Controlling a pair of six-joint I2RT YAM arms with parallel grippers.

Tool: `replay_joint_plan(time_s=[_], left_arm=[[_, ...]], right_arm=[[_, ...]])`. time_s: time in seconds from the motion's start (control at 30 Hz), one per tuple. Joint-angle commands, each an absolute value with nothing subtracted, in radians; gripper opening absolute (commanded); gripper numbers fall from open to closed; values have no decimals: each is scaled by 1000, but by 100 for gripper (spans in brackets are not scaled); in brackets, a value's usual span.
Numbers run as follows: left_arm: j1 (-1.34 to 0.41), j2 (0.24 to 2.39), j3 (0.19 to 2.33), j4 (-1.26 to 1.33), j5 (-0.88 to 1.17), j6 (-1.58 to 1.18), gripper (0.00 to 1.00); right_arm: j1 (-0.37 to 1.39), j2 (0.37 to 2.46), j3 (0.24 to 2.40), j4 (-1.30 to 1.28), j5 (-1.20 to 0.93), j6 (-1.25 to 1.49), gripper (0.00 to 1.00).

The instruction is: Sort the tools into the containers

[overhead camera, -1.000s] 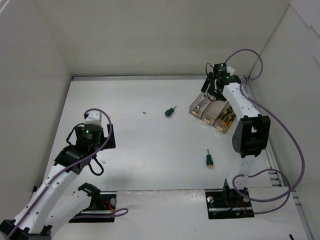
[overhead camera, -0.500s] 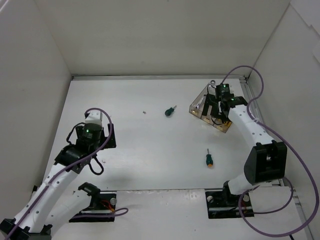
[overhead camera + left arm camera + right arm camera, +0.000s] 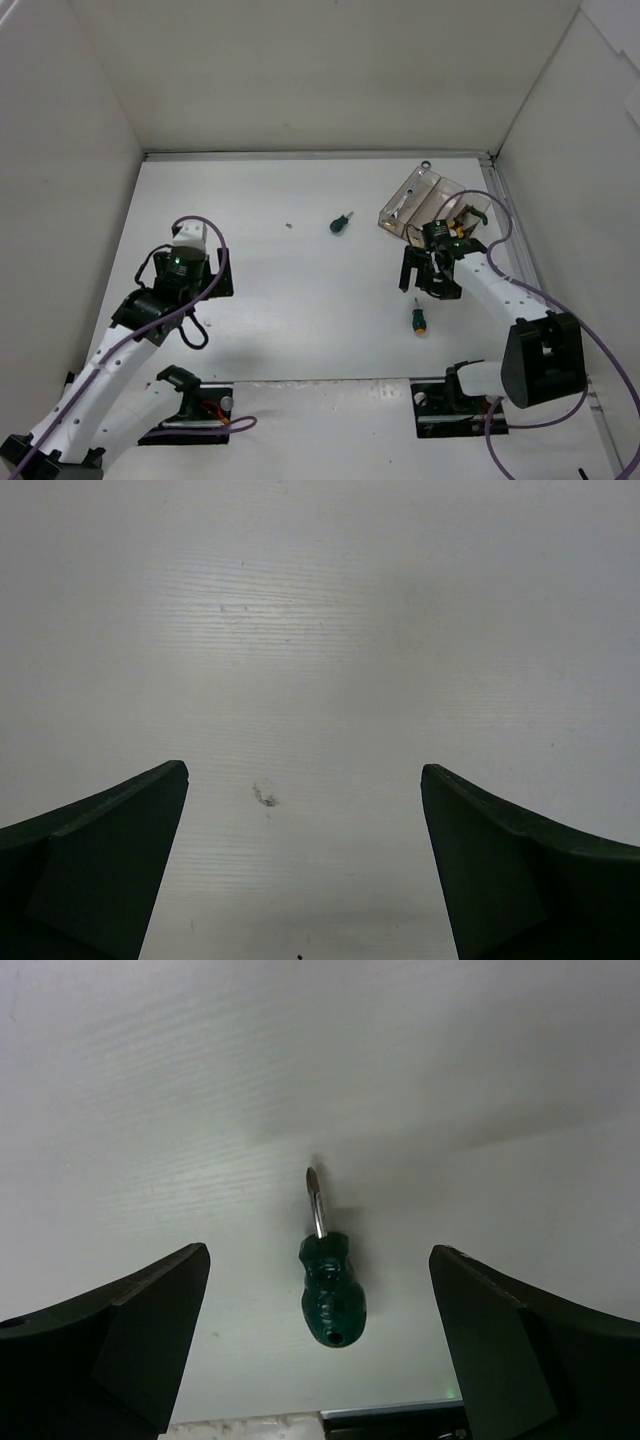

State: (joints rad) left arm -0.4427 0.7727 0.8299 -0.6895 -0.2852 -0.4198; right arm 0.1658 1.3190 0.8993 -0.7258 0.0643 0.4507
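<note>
Just beyond the nearer green-handled screwdriver [image 3: 418,319], my right gripper [image 3: 420,284] has swung back from the clear bins [image 3: 392,215] and now hangs wide open and empty, so I judge this pick comes next. The screwdriver lies flat on the table, its long axis running near-to-far, tip toward the back wall.

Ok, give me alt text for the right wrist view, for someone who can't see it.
A stubby green-handled screwdriver lies on the white table, its metal tip pointing away from the camera. It sits centred between the two dark fingers of the open right gripper, which frame the bottom corners.
</note>
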Motion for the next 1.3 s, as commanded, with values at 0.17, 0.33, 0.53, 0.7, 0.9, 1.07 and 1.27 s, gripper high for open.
replay_joint_plan(time_s=[0.17,0.33,0.53,0.7,0.9,1.07,1.27], left_arm=[[-436,790,850,-637,-284,-403,100],[-436,793,851,-637,-282,-403,100],[-436,798,851,-635,-281,-402,100],[-436,795,853,-635,-281,-402,100],[-436,776,848,-634,-284,-405,100],[-436,787,851,-634,-282,-402,100],[-436,784,851,-637,-285,-403,100]], right_arm=[[241,1290,827,-713,24,581,86],[245,1279,766,-695,32,614,84],[250,1267,724,-675,38,649,77],[268,1290,715,-658,44,653,69],[304,1302,715,-652,78,678,51],[330,1324,722,-652,92,689,33],[360,1338,739,-649,109,695,7]])
